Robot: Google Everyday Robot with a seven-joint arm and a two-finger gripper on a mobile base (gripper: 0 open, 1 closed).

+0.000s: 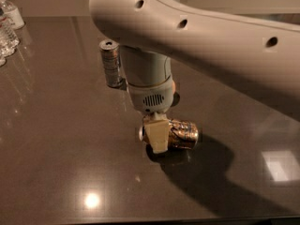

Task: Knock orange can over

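The orange can [182,134] lies on its side on the dark table [65,149], its brownish-orange mottled body pointing right. My gripper [156,136] hangs straight down from the grey wrist [149,86] and sits right against the can's left end, partly hiding that end. The large pale arm link [197,36] crosses the top of the view.
A slim silver-grey can [111,63] stands upright behind and left of the gripper, close to the wrist. Clear water bottles [8,25] stand at the far left edge. The arm's shadow falls right of the orange can.
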